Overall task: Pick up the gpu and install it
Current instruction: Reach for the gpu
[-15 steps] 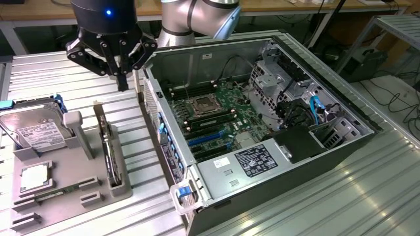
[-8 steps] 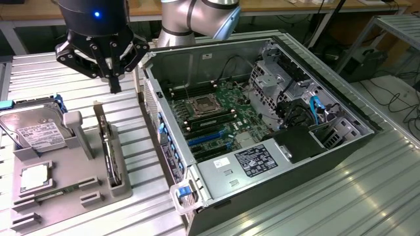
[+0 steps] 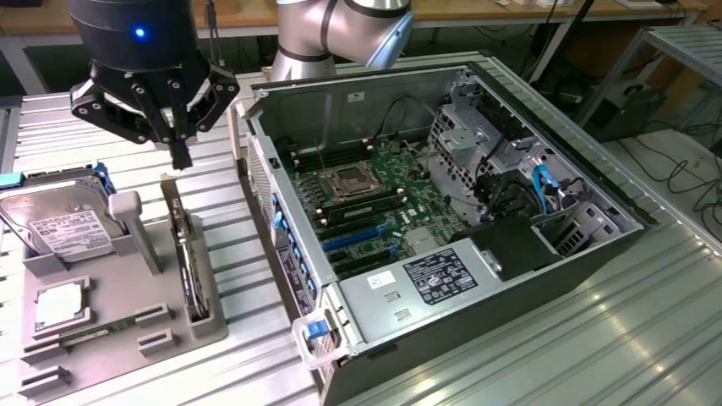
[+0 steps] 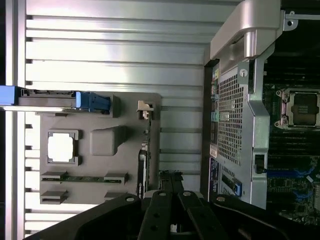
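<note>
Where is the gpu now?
On the exterior view's left, the gpu stands on edge in the grey holder, between the hard drive and the computer case, under the gripper.

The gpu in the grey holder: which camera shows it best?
The exterior view: the gpu stands on edge in the grey holder, with its whole length visible. The wrist view sees the gpu edge-on from above, as a thin strip.

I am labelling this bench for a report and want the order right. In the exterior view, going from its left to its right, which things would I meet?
hard drive → gpu, standing on edge → motherboard → blue cable
</note>
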### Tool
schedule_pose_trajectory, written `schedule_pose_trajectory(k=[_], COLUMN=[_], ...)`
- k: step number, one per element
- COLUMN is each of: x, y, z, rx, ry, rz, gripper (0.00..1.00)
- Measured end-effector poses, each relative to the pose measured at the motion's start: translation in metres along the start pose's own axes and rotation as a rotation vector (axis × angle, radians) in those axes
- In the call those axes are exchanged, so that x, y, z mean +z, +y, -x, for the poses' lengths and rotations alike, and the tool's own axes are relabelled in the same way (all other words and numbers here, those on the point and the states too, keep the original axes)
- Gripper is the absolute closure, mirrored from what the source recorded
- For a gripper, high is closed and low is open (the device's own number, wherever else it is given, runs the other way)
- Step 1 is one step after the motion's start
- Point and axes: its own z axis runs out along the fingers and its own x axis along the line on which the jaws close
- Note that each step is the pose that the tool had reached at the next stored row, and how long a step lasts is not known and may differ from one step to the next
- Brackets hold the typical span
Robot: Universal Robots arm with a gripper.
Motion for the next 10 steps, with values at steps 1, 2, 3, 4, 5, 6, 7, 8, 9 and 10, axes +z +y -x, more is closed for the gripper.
schedule_pose_trajectory(k=[1, 2, 3, 4, 5, 6, 7, 8, 9, 10], x=[0.0001, 0.0001, 0.0002, 0.0003, 0.0003, 0.0004, 0.0004, 0.0005, 0.0006, 0.0006], y=[-0.0009, -0.0017, -0.0025, -0.0034, -0.0044, -0.0053, -0.0062, -0.0070, -0.0080, -0.0085], z=[-0.002, -0.003, -0.005, -0.007, -0.008, -0.010, -0.011, -0.013, -0.015, -0.017], rx=[-0.002, -0.003, -0.005, -0.007, -0.010, -0.012, -0.014, -0.016, -0.018, -0.020], ry=[0.0001, 0.0002, 0.0002, 0.0003, 0.0004, 0.0005, 0.0006, 0.0007, 0.0008, 0.0009], rz=[0.0000, 0.0000, 0.0001, 0.0002, 0.0003, 0.0003, 0.0003, 0.0004, 0.0004, 0.0004], gripper=[0.89, 0.89, 0.89, 0.89, 0.89, 0.89, 0.89, 0.89, 0.89, 0.89])
